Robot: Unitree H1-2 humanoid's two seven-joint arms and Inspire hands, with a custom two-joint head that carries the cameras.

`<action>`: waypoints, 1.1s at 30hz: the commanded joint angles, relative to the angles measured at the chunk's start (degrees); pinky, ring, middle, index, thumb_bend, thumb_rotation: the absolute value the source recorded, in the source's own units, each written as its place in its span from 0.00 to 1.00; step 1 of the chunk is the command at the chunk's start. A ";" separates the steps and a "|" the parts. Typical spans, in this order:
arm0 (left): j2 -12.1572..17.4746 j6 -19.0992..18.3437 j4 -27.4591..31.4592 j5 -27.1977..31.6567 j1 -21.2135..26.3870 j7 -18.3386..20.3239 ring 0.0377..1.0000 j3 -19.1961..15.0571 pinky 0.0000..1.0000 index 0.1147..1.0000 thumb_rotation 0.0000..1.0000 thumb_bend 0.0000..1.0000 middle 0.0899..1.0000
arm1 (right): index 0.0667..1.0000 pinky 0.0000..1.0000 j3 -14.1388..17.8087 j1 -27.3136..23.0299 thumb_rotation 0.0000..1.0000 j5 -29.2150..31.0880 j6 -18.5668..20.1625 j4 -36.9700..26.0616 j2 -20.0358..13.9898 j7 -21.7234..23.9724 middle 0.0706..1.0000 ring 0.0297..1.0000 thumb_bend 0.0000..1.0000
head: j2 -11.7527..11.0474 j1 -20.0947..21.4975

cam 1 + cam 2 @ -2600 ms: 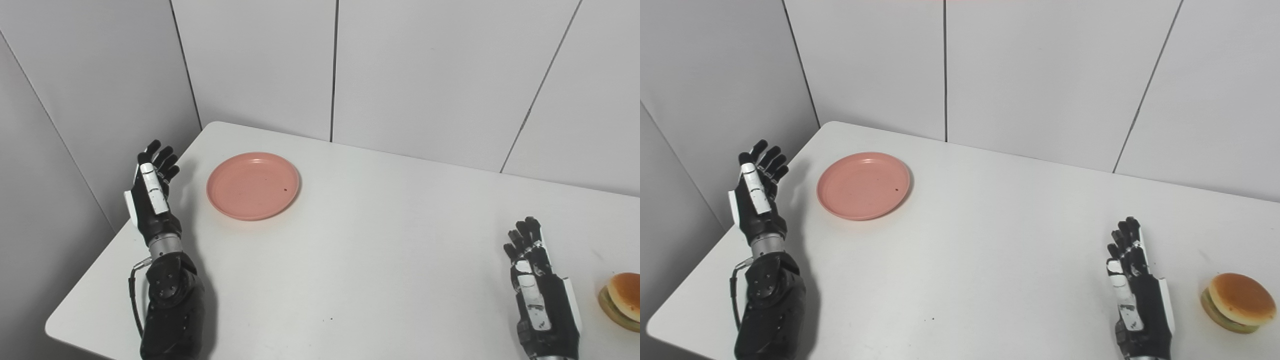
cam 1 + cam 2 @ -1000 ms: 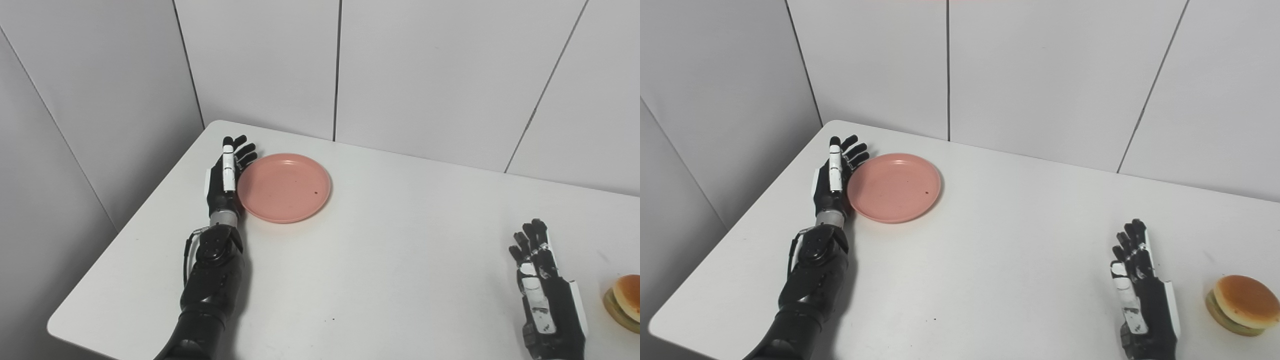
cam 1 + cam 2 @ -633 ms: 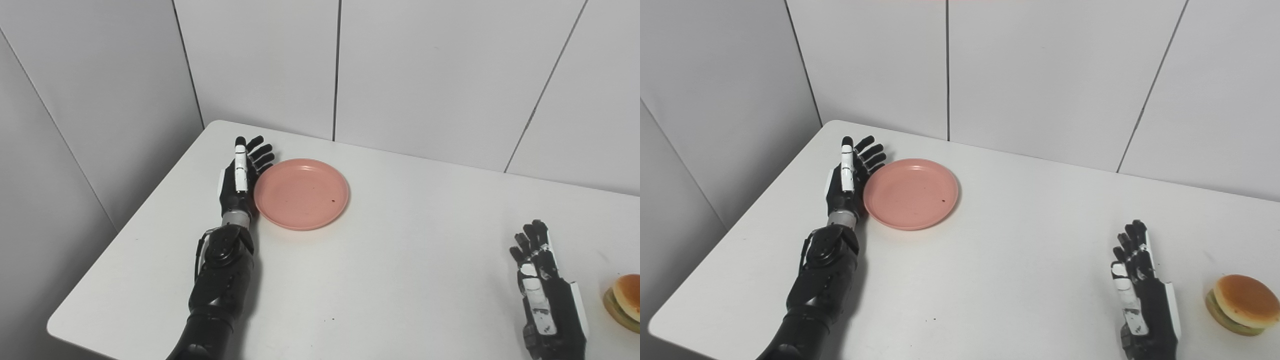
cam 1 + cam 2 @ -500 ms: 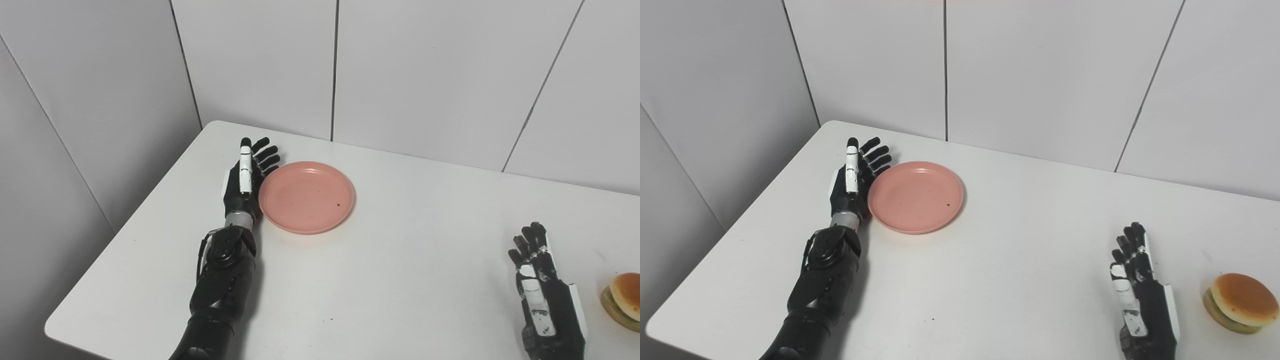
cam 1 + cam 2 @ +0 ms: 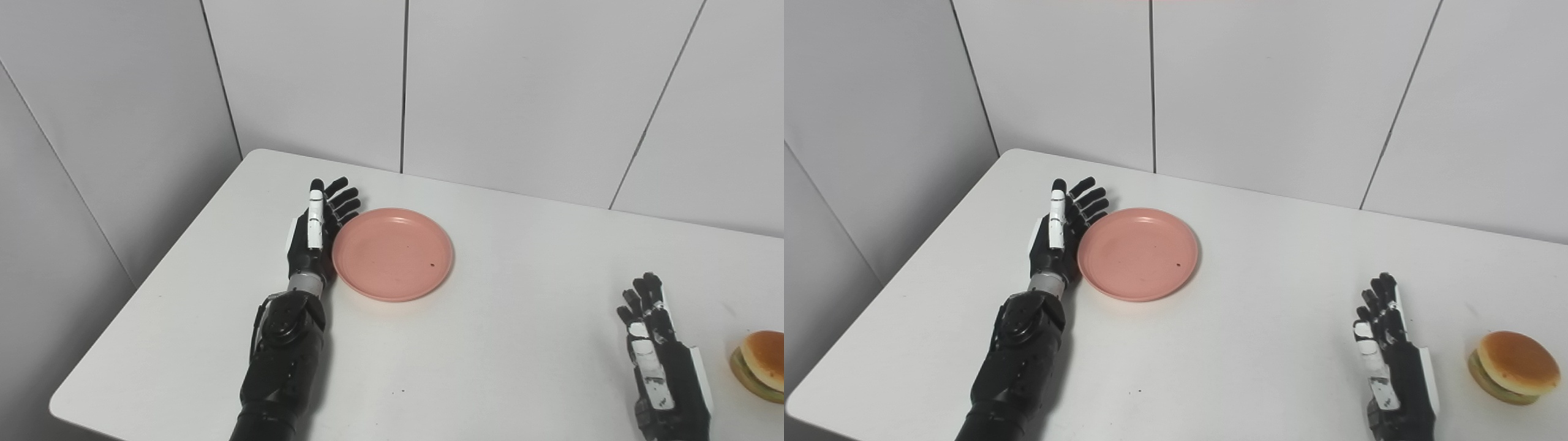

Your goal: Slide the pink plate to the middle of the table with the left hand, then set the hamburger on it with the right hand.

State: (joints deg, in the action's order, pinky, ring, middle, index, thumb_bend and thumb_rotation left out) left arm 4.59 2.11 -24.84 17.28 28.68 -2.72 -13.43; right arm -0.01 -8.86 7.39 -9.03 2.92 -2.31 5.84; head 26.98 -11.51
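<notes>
Left eye view: plate slide under way, hamburger waiting

Left eye view and right eye view agree on the layout. The left hand (image 5: 313,236) stands on edge on the tabletop (image 5: 490,343), fingers straight and spread, holding nothing, with its palm side against the left rim of the pink plate (image 5: 392,253). The plate lies flat in the far-left part of the tabletop, nearer the far edge than the near one and clearly left of the middle. A small dark speck shows on the plate's surface.

The right hand (image 5: 1387,355) rests near the near-right corner, fingers extended and somewhat apart, empty, well apart from the plate. The hamburger (image 5: 1513,367) sits just to its right, close to the right edge of the tabletop, not touched by anything.

Judging from this, the first step is in hand: the plate is being pushed sideways by the flat of the left hand and is not yet at the centre. The next move calls for the left hand to keep pressing on the rim and carry the plate rightward and a little toward the near edge, staying low so the rim does not slip under or past the fingers. Only once the plate sits in the middle should the right hand turn toward the hamburger, close around the bun and lift it across.
</notes>
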 commanded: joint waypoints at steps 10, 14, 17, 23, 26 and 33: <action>-1.95 -2.10 0.27 1.00 -1.96 4.85 0.78 1.78 0.81 0.72 1.00 0.62 0.75 | 1.00 0.95 -0.18 2.52 0.77 -1.33 -0.50 2.10 1.07 -0.86 0.99 0.96 0.52 | 0.02 1.43; -2.55 -1.89 0.91 0.66 -2.73 5.49 0.78 2.58 0.80 0.72 1.00 0.61 0.75 | 1.00 0.97 -0.02 2.45 0.75 -0.23 0.44 1.51 1.39 -0.43 0.99 0.97 0.53 | 0.09 2.12; -2.96 -1.37 1.30 0.09 -3.35 5.75 0.77 3.53 0.79 0.72 1.00 0.59 0.74 | 1.00 0.96 -0.08 2.33 0.74 -0.34 0.53 1.33 1.45 -0.50 0.99 0.97 0.53 | 0.05 2.52; -4.35 -1.42 1.61 -0.66 -4.04 5.78 0.76 4.64 0.78 0.71 1.00 0.59 0.74 | 1.00 0.97 -0.30 2.18 0.76 -1.26 0.39 1.49 1.28 -0.66 1.00 0.98 0.54 | 0.16 3.08; -4.42 -1.78 2.20 -1.67 -4.55 6.08 0.77 5.85 0.79 0.72 1.00 0.60 0.74 | 1.00 0.96 -0.32 2.17 0.77 -1.86 -0.17 1.72 1.76 -1.20 0.99 0.97 0.55 | 0.12 3.96; -4.57 -3.51 4.85 -3.42 -6.12 5.68 0.76 7.65 0.78 0.71 1.00 0.61 0.73 | 1.00 0.96 -0.99 2.28 0.78 -3.90 0.28 1.03 2.25 -2.06 0.99 0.96 0.55 | 0.11 5.61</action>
State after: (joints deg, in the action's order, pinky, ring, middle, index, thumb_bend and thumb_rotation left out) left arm 0.47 1.75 -19.83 14.46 24.38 3.33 -6.39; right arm -0.55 -8.86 3.27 -9.01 2.81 -1.12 3.95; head 27.07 -5.89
